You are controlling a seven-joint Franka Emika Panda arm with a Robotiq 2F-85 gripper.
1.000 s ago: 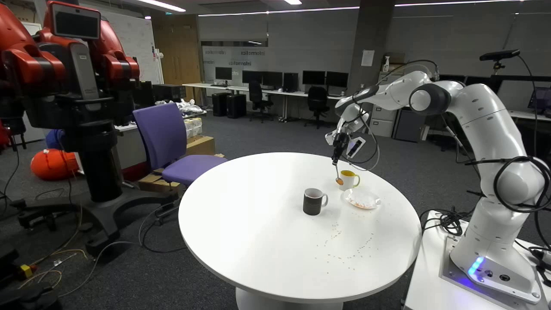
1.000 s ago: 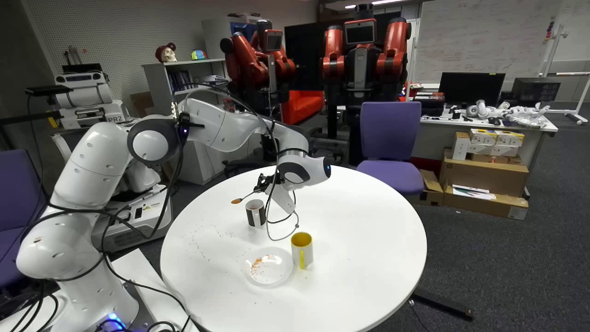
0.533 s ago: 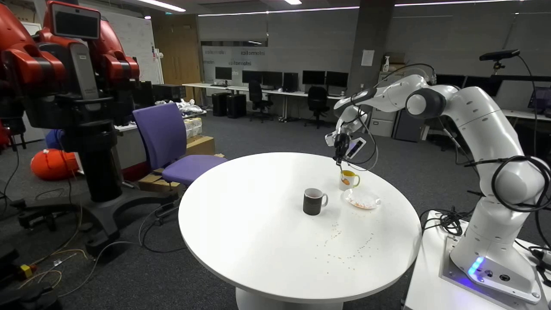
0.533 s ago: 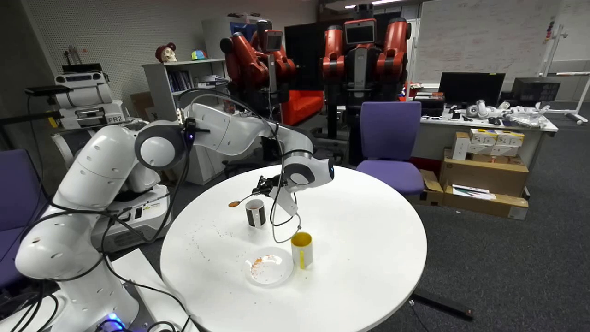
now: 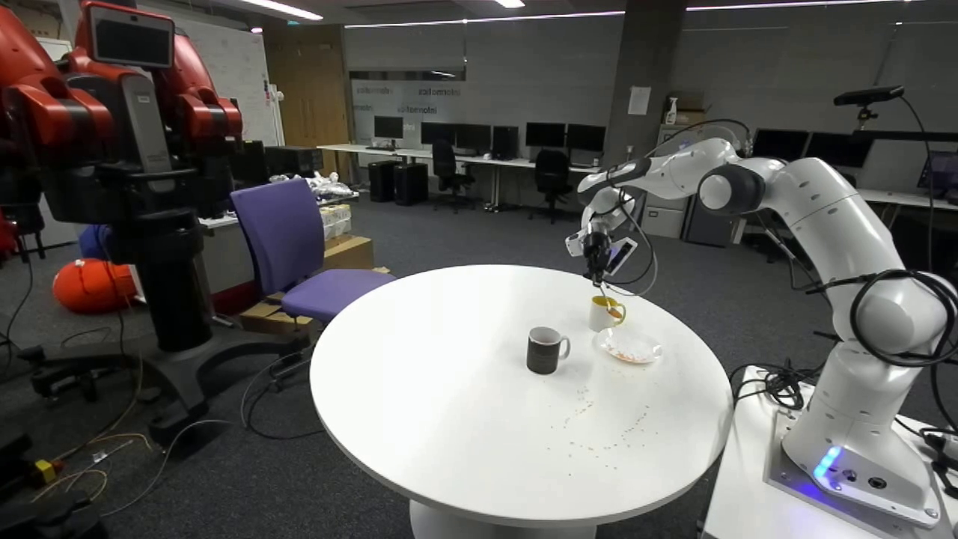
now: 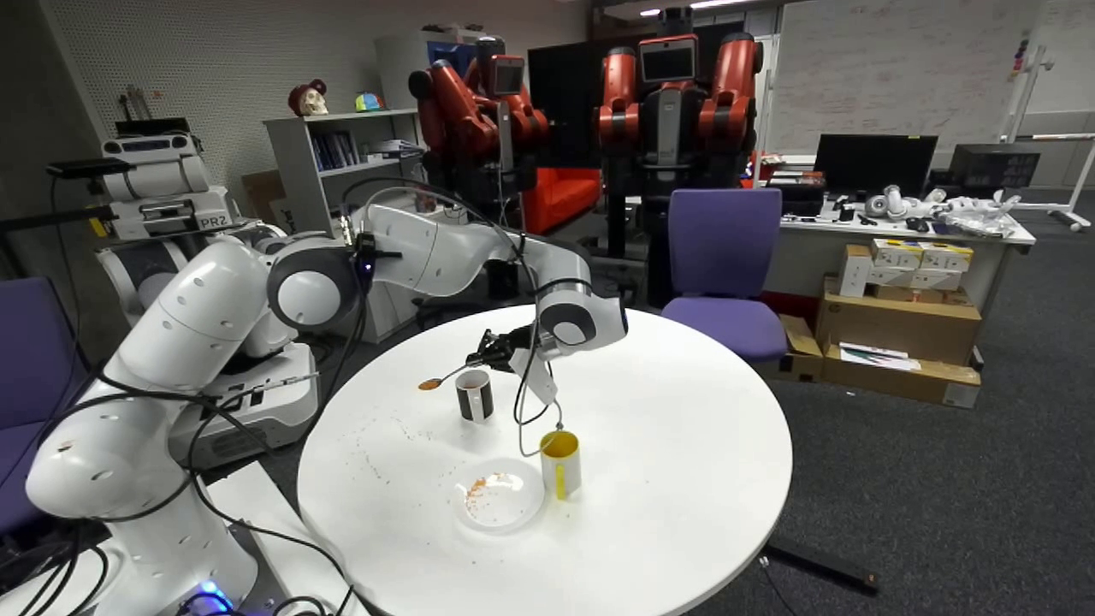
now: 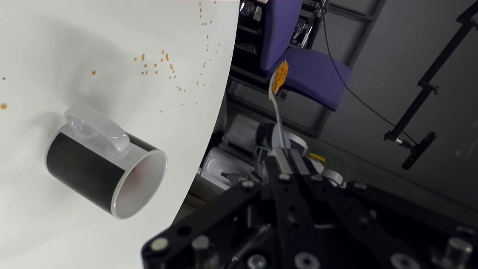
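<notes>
Spoon [image 7: 276, 106] nearer arm's base [image 5: 861, 475]

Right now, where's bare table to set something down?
Widest: tabletop between the black-and-white mug and the edge facing the purple chair. Crowded: around the plate and yellow-lined mug, under the gripper holding a spoon, and toward the robot base, where orange grains lie scattered.

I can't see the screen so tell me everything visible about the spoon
The spoon is slim, pale and apparently metal, with an oval bowl holding small orange grains. The end effector is shut on its handle, hiding the far end. It is held in the air above the white table, seemingly sloping down toward its bowl.
</notes>
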